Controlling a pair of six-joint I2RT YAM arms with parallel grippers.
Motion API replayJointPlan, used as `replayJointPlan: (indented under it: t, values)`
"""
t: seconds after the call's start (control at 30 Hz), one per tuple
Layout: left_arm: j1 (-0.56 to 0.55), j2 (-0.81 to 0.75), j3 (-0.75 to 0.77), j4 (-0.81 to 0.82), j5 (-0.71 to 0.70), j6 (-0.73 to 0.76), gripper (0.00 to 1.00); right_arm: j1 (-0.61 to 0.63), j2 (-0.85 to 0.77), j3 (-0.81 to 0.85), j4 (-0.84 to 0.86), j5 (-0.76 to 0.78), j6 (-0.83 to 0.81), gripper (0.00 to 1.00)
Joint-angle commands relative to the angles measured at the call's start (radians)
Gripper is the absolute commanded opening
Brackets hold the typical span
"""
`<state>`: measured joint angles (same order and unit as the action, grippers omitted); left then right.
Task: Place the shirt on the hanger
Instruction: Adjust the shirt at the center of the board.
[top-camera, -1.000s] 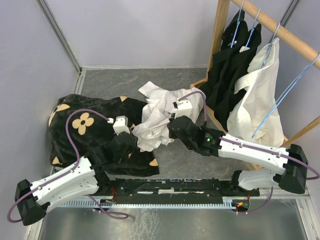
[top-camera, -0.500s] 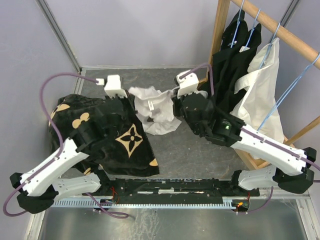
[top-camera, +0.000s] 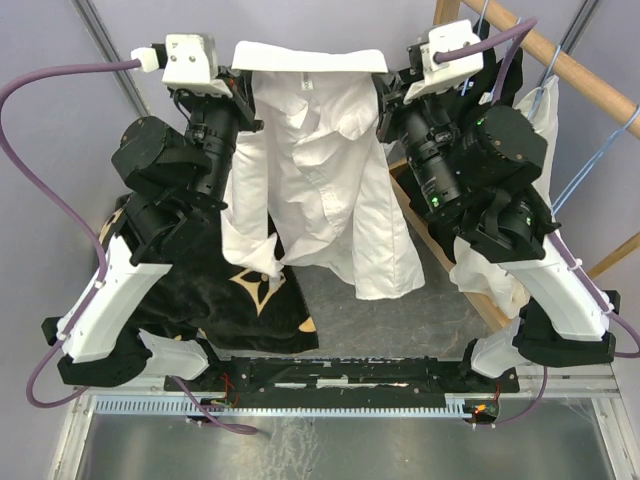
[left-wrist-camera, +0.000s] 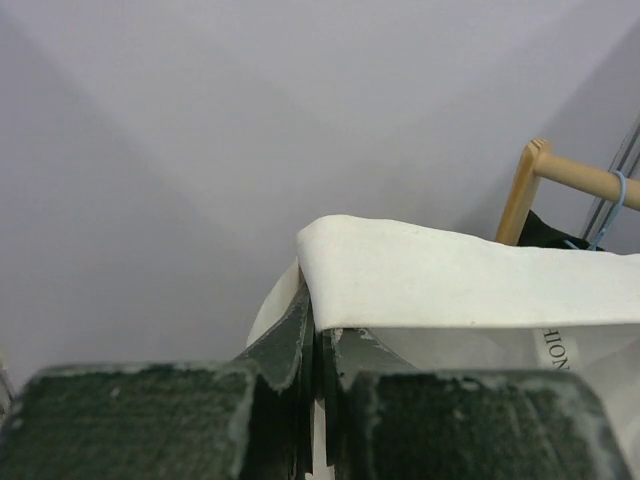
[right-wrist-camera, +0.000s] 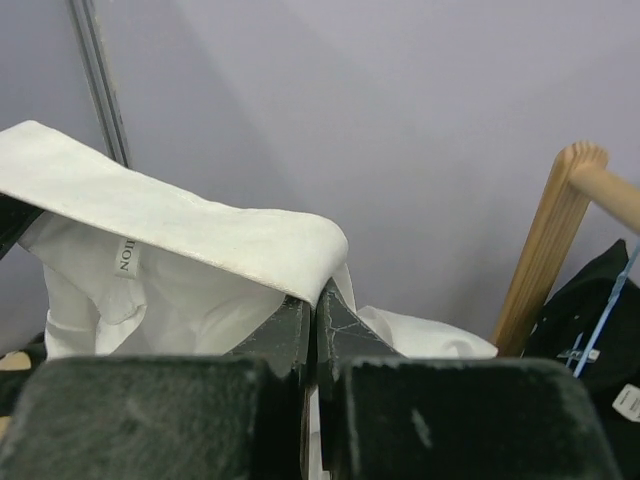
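Now one white shirt (top-camera: 310, 150) hangs spread in the air just left of the wooden rack (top-camera: 572, 66), stretched by its collar between two arms. The left gripper (top-camera: 243, 82) is clenched on the collar end farther from the rack. The right gripper (top-camera: 385, 88) is clenched on the end nearest the rack's upright post. Each wrist view shows its two fingers pressed together with the collar edge pinched between them: left gripper (left-wrist-camera: 313, 322), right gripper (right-wrist-camera: 313, 312). One small label (left-wrist-camera: 560, 350) shows inside the neck.

Three light-blue wire hooks can be counted on the rack's rail in the top view. One of them belongs to a bare hanger (top-camera: 595, 160) at the rail's far-right end, well apart from the shirt. One other white garment (top-camera: 538, 108) hangs on the rack behind the right arm. Left of the rack and below the shirt, one black cloth (top-camera: 262, 300) with tan flower motifs lies on the table (top-camera: 400, 320).
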<state>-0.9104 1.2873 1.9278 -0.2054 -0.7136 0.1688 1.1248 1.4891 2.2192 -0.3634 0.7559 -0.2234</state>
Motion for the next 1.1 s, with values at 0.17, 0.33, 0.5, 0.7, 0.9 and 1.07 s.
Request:
replayJointPlan:
  t: [0.17, 0.33, 0.5, 0.7, 0.9, 1.07]
  values:
    - [0.005, 0.070, 0.189, 0.089, 0.127, 0.151, 0.03, -0.004, -0.028, 0.160, 0.103, -0.036, -0.178, 0.00]
    - [0.006, 0.092, 0.179, 0.017, 0.178, 0.077, 0.03, -0.005, -0.080, 0.071, 0.017, 0.003, -0.112, 0.00]
    - [0.005, -0.006, -0.091, -0.033, 0.178, -0.054, 0.03, -0.004, -0.174, -0.269, -0.232, 0.044, 0.148, 0.00]
    - [0.006, -0.223, -0.561, -0.064, 0.190, -0.260, 0.03, -0.004, -0.359, -0.819, -0.323, -0.097, 0.676, 0.00]
    - [0.006, -0.300, -0.934, -0.118, 0.269, -0.478, 0.03, -0.006, -0.373, -1.179, -0.234, -0.161, 0.908, 0.08]
    - [0.006, -0.332, -1.049, -0.089, 0.256, -0.549, 0.03, -0.007, -0.336, -1.244, -0.196, -0.151, 0.948, 0.35]
